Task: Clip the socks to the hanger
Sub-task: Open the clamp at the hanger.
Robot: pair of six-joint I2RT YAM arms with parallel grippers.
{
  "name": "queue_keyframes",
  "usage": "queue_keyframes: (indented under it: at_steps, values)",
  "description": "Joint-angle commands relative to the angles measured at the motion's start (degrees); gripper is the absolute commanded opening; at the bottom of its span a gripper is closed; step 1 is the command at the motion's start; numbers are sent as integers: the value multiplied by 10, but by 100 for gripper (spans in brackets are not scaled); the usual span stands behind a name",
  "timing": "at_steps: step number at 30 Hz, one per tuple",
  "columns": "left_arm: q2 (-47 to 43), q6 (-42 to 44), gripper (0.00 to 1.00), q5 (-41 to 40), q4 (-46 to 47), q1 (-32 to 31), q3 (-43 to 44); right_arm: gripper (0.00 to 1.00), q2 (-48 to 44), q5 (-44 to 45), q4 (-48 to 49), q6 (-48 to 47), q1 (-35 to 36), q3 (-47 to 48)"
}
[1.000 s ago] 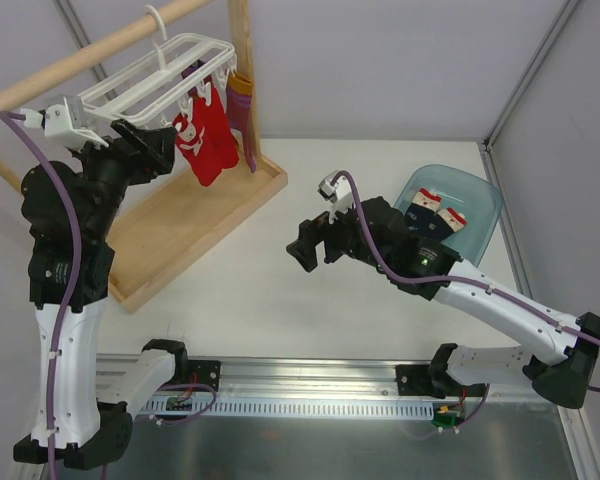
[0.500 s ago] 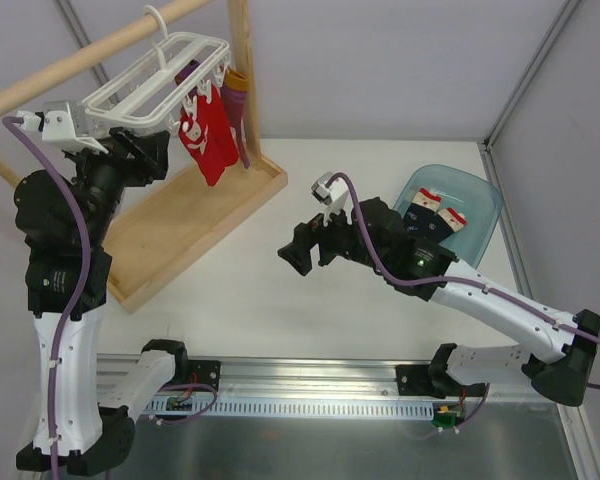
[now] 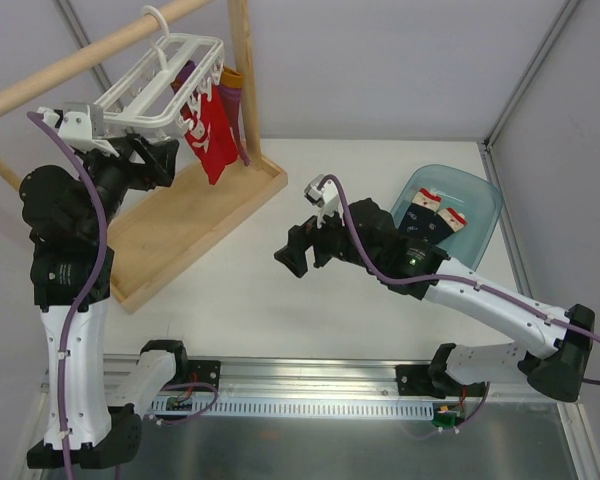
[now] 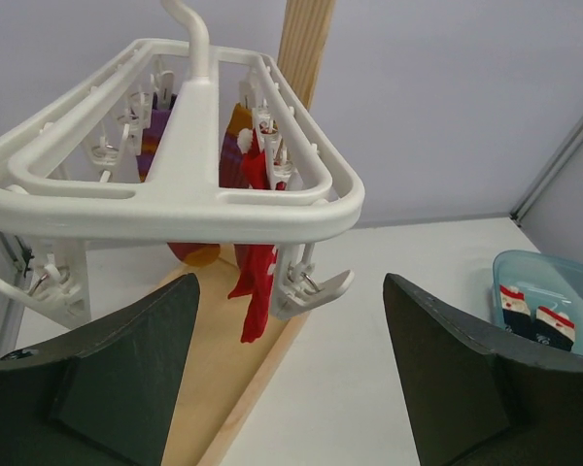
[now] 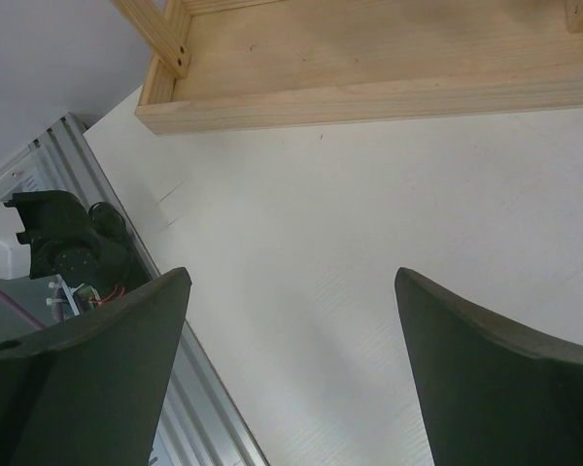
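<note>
L pincer (image 4: 290, 286) is hanging spread, empty, just by the hanger (image 3: 158, 82) near edge. R pincer (image 5: 291, 282) is hovering spread over bench (image 3: 280, 310), gripping nothing. Navy socks (image 3: 435, 212) are lying in blue tub (image 3: 485, 205), right side.

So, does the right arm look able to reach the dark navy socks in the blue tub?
Probably yes: the dark navy socks lie uncovered in the blue plastic tub beside it, though its jaws point away.

**Both grippers spread, nothing held**

The left arm stands tall at the frame's left, its left gripper (image 3: 152, 160) raised to the upper left. The right arm stretches from lower right toward centre, its right gripper (image 3: 296, 250) pointing left.
</note>
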Motion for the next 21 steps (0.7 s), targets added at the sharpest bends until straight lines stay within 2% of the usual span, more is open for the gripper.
queue_keyframes:
  at_steps: [1,8,21]
  values:
    - [4,27,77,36,29,11,3,91,0,-7,21,-3,4,14]
    - [26,22,69,88,40,22,7,91,2,-6,19,-7,7,18]
    - [37,-5,65,117,92,25,-7,89,-7,5,10,-8,10,16]
